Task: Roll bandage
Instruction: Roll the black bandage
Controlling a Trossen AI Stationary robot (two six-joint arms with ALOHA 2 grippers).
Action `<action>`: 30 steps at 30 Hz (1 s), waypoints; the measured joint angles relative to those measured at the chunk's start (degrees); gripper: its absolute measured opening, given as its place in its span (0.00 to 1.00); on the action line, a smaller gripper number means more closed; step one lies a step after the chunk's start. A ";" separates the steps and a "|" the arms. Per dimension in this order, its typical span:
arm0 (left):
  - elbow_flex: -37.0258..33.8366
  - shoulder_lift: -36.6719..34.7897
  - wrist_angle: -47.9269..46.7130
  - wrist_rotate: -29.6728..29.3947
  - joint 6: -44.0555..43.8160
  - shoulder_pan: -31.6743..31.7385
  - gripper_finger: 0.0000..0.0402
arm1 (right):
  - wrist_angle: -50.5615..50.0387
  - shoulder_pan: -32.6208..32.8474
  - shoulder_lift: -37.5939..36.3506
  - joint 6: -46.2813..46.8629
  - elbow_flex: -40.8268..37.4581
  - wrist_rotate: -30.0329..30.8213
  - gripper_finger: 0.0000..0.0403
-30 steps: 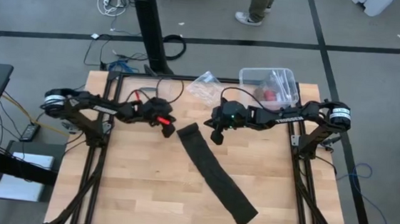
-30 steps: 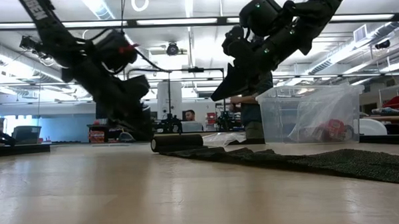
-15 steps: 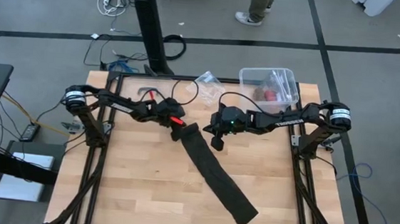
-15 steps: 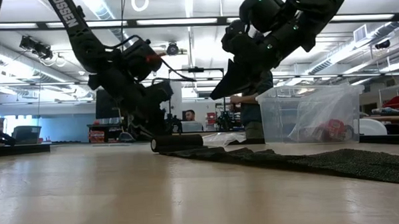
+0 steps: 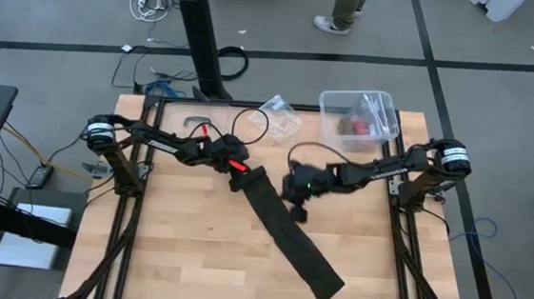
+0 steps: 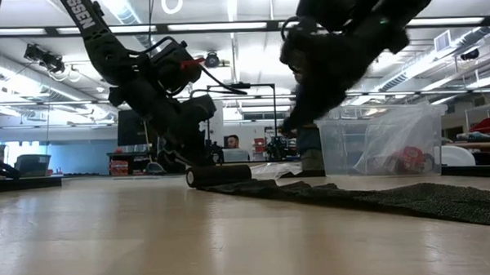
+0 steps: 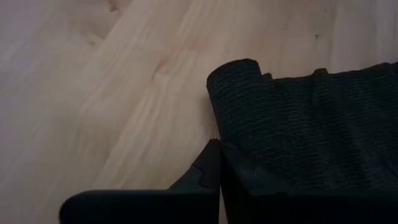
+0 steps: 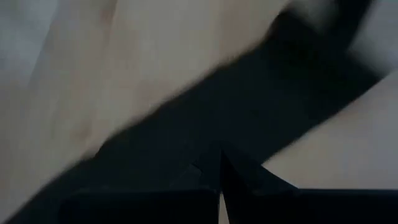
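bandage [image 5: 285,229]: black strip lying diagonally across table [image 5: 183,248]; far end has 1 small roll, I see it in low view
left gripper [image 5: 237,172]: my left, clenched, tips down at the rolled end, touching it; no fabric between fingers
right gripper [image 5: 299,207]: my right, clenched, above strip's edge near its middle, grasping nothing
box [image 5: 357,116]: far right corner

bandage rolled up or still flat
Mostly flat: the bandage lies stretched across the table, only its far end curled into a small roll.

right claw [image 6: 298,123] motion-blurred, bandage [image 6: 443,200] cut off at frame edge
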 joint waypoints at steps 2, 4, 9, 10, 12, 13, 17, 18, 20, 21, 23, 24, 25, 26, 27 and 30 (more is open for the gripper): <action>0.00 0.00 0.03 0.00 0.34 0.00 0.02 | -5.54 3.69 -0.02 3.48 -0.02 -0.11 0.02; 0.00 0.00 0.08 0.00 0.60 -0.02 0.02 | -9.22 7.80 0.00 7.57 -0.02 -1.06 0.02; 0.00 0.00 -0.11 -1.08 1.86 0.00 0.02 | -11.10 18.61 -0.01 16.18 -0.02 -5.32 0.02; 0.00 0.00 -0.14 -1.14 1.85 0.00 0.02 | -11.12 20.57 -0.02 17.97 -0.02 -5.60 0.02; 0.00 0.00 -0.16 -1.26 1.86 0.00 0.01 | -11.11 24.00 -0.01 21.21 -0.02 -5.49 0.02; 0.00 0.00 -0.13 -1.26 1.86 0.00 0.01 | -11.10 25.57 -0.02 22.61 0.00 -5.33 0.02; 0.00 0.00 -0.18 -1.27 1.86 0.00 0.01 | -10.94 30.39 -0.02 25.94 -0.02 -2.72 0.01; 0.00 0.00 -0.26 -1.33 1.86 0.00 0.01 | -10.97 31.37 -0.02 26.19 -0.02 -1.79 0.01; -0.02 0.00 -0.29 -1.66 1.86 0.00 0.01 | -11.28 33.01 -0.02 26.25 -0.02 -0.37 0.01; -0.01 0.00 -0.27 -1.75 1.85 0.00 0.01 | -11.34 33.66 -0.02 26.34 -0.04 -0.23 0.01; -0.02 0.00 -0.28 -1.91 1.84 0.00 0.01 | -10.70 34.67 -0.04 27.40 -0.90 0.02 0.00; -0.02 0.00 -0.30 -1.92 1.84 0.00 0.01 | -10.64 35.06 -0.04 28.08 -1.54 0.01 0.00; -0.02 0.00 -0.33 -1.92 1.84 0.00 0.01 | -10.70 35.47 -0.04 28.79 -2.20 -0.12 0.00; -0.02 0.00 -0.33 -1.92 1.84 0.00 0.01 | -10.55 35.80 -0.04 29.59 -2.86 -0.39 0.00; -0.02 0.00 -0.33 -1.93 1.84 0.00 0.01 | -10.08 36.09 -0.04 30.47 -3.54 -0.63 0.00; -0.02 0.00 -0.37 -1.95 1.72 0.00 0.01 | -8.71 36.86 -0.04 32.64 -5.50 -2.10 0.00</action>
